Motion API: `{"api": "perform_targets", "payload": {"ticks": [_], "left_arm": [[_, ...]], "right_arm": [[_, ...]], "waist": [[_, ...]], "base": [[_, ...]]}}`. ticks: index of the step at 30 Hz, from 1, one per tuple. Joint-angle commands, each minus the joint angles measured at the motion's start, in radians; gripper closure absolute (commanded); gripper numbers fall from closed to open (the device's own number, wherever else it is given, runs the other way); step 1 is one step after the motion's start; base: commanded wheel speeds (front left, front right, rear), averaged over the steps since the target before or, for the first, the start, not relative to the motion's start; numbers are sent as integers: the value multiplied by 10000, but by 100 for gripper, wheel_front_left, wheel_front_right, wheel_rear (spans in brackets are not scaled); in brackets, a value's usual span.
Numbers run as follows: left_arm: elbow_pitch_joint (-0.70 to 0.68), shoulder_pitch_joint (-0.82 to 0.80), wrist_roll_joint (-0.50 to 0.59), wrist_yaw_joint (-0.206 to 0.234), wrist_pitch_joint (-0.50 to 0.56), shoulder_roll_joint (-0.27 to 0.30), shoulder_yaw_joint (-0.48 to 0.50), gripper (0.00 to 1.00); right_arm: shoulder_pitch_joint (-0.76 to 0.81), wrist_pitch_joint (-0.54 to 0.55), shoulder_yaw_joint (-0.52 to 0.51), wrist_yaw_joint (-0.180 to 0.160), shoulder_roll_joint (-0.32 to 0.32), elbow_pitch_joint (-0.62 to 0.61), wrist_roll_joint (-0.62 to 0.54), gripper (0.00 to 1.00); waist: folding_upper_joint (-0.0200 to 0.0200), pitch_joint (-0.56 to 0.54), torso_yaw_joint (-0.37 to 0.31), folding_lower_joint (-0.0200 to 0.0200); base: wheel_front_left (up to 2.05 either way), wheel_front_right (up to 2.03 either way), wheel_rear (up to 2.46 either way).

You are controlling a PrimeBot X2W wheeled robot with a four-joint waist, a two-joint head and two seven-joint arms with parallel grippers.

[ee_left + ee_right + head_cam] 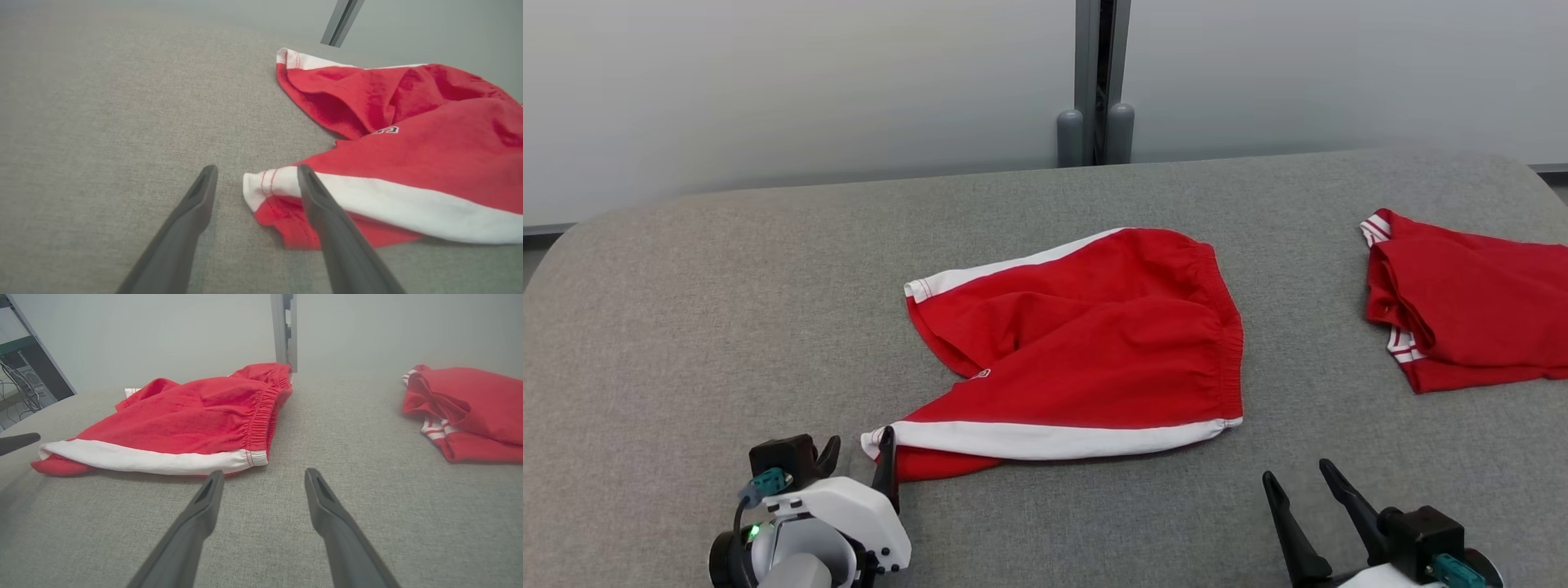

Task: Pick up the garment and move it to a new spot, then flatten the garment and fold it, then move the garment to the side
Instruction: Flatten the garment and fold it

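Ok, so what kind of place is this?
Probably a robotics lab or test room, not a home: a grey fabric-covered table holds red shorts and a second red garment, pale partition panels meet at a metal post behind it, and a computer tower with loose cables stands nearby.

We see bright, diffuse light with faint soft shadows; our wrist views blur toward twelve o'clock

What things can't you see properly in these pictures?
- Second red garment: head view, cut off by the right edge.
- Logo on the shorts: head view, too small to read; left wrist view, a fold hides part of it.
- Shorts corner by the left gripper: left wrist view, one finger covers it, so touching or not is unclear.
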Motion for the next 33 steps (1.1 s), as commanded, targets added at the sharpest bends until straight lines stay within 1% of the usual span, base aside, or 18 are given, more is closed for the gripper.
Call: {"api": "perform_targets", "payload": {"ticks": [1, 2, 3, 6, 8, 11, 12, 13, 14, 15, 18, 21, 26, 30, 33], "left_arm": [[250, -273, -138, 53, 46, 43, -55, 0], [396, -380, -161, 52, 38, 45, -103, 0], [532, -458, -225, 78, 58, 43, -135, 5], [804, -627, -323, 134, 84, 43, -192, 9], [1089, -762, -456, 170, 150, 43, -269, 22], [1353, -932, -667, 42, 119, 40, -447, 50], [1413, -973, -731, -4, 103, 45, -521, 54], [1476, -994, -791, -57, 99, 46, -591, 70], [1535, -1011, -895, -128, 78, 43, -647, 89], [1596, -1042, -971, -152, 64, 45, -692, 100], [1785, -1166, -1315, -294, -27, 44, -942, 100], [1856, -1159, -1464, -294, -201, 44, -1089, 100], [1496, -986, -1593, -301, -595, 44, -1106, 100], [715, -522, -1546, -221, -708, 44, -970, 100], [-171, -29, -1323, -105, -721, 43, -822, 100]], "right_arm": [[-124, -3, -24, -1, -82, -60, 50, 0], [-130, -3, -21, -1, -87, -61, 56, 0], [-152, -3, -19, -1, -89, -54, 59, 0], [-209, -3, 0, -1, -105, -45, 62, 0], [-257, -3, 21, -1, -107, -44, 60, 0], [-302, -3, 36, -1, -113, -60, 36, 0], [-304, -3, 30, -1, -128, -60, 44, 0], [-305, -3, 33, -1, -146, -50, 48, 0], [-312, -3, 37, -1, -158, -36, 48, 0], [-315, -3, 40, -1, -165, -24, 50, 0], [-374, -3, 67, -1, -204, 28, 74, 0], [-454, -3, 100, -1, -207, 56, 110, 0], [-704, -3, 130, -1, -104, 355, 280, 0], [-1123, -5, 202, -1, -8, 1215, 819, 0], [-1530, -3, 515, -1, -75, 2068, 1195, 0]], "waist": [[0, 64, -15, 0], [0, 84, -18, 0], [0, 100, -26, 0], [0, 132, -48, 0], [0, 163, -72, 0], [0, 195, -103, 0], [0, 202, -110, 0], [0, 208, -116, 0], [0, 213, -121, 0], [0, 216, -126, 0], [0, 228, -111, 0], [0, 202, -65, 0], [0, 178, 29, 0], [0, 140, 188, 0], [0, 140, 390, 0]], "base": [[0, 0, 0], [0, 0, 0], [0, 0, 0], [0, 0, 0], [0, 0, 0], [0, 0, 0], [0, 0, 0], [0, 0, 0], [0, 0, 0], [0, 0, 0], [0, 0, 0], [0, 0, 0], [0, 0, 0], [0, 0, 0], [0, 0, 0]]}}
